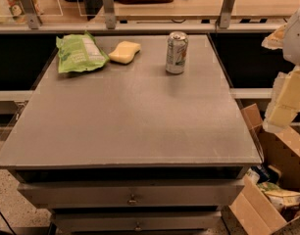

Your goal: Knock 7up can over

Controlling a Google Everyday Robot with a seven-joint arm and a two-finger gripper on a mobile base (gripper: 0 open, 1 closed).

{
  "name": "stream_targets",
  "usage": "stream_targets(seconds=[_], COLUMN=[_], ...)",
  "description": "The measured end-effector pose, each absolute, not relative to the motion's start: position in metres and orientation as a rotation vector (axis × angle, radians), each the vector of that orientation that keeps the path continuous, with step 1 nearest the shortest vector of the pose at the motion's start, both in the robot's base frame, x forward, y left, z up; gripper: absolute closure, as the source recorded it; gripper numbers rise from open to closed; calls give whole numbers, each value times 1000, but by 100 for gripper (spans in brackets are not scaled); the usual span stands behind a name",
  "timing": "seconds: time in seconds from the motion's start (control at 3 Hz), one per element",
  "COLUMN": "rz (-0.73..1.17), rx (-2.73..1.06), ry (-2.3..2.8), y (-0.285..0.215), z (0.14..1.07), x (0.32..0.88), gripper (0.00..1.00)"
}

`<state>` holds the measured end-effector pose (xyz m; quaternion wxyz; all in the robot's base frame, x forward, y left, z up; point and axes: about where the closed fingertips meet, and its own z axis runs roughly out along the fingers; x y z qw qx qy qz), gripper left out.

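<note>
The 7up can (pixel 177 53) is a small silver can with a pale label and a shiny top. It stands upright on the grey table (pixel 125 126), towards the far edge and right of the middle. My gripper (pixel 281 112) hangs at the right edge of the view, beyond the table's right side. It is well to the right of the can, nearer to me, and apart from it. Part of the arm (pixel 297 38) shows above the gripper.
A green crinkly bag (pixel 79 53) and a yellow sponge (pixel 124 52) lie at the far left of the table. Posts of a glass partition (pixel 108 9) stand behind it. An open cardboard box (pixel 270 195) sits on the floor at the right. Drawers (pixel 133 197) are below the tabletop.
</note>
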<state>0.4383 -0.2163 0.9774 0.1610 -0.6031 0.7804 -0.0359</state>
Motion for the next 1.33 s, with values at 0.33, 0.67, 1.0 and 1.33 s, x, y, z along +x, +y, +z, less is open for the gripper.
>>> stream_targets(seconds=[0.33, 0.67, 1.0, 1.33], rz=[-103, -81, -24, 97], rx=[-1722, -1643, -1476, -1241], ry=[2228, 2208, 2187, 2168], y=[-216, -206, -193, -183], z=[977, 974, 968, 951], x=[438, 459, 503, 570], gripper=[0, 0, 0, 0])
